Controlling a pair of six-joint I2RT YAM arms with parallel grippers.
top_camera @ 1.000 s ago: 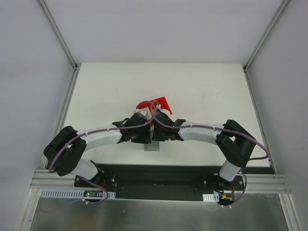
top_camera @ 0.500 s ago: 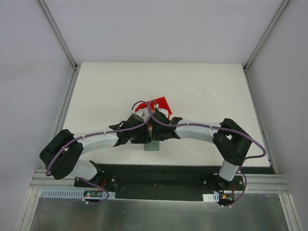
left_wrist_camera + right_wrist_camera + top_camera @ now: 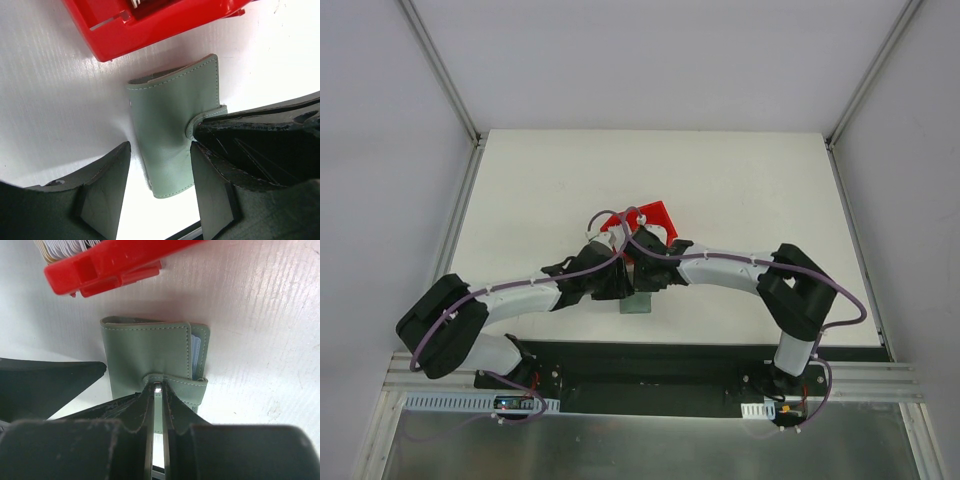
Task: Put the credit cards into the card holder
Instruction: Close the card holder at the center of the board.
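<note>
Pressing down on card holder (image 3: 142,352) tab: right claw (image 3: 158,390)

No legible text, labels, brands, numbers: none on card holder (image 3: 167,125), none on red bin (image 3: 160,30).

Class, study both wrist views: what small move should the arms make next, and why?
Probably the right gripper presses the snap tab down, to fasten the card holder shut, while the open left gripper, straddling the holder, steadies it.
</note>
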